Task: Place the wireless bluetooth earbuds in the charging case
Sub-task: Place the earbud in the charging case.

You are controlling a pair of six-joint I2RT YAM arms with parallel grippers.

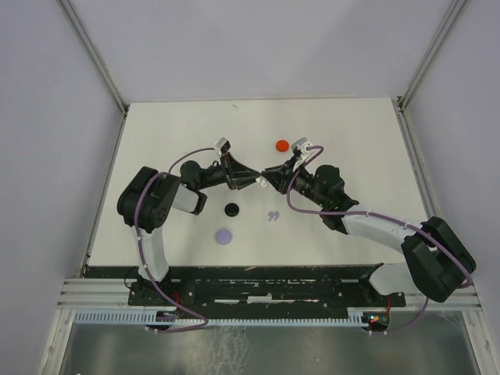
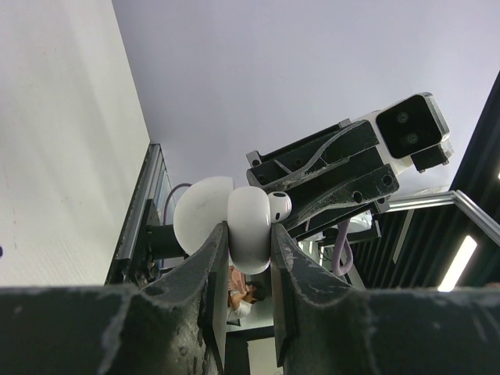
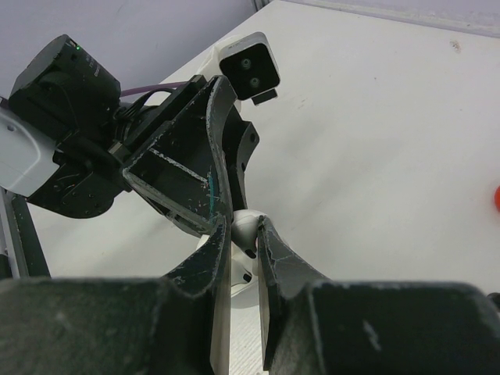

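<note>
My left gripper (image 2: 248, 231) is shut on a white charging case (image 2: 248, 250), whose open lid (image 2: 199, 215) stands to the left of the jaws. A white earbud (image 2: 280, 205) sits at the case's upper right edge. My right gripper (image 3: 241, 226) is shut on that white earbud (image 3: 247, 228), just above the case (image 3: 244, 275). In the top view the left gripper (image 1: 255, 179) and the right gripper (image 1: 266, 178) meet tip to tip above mid-table, with the case (image 1: 263, 182) between them. A lavender pair of earbuds (image 1: 273, 216) lies on the table in front of them.
A red disc (image 1: 282, 144) lies behind the right gripper. A black disc (image 1: 231, 208) and a lavender disc (image 1: 225, 235) lie in front of the left arm. The white table (image 1: 344, 133) is walled at the left and right edges.
</note>
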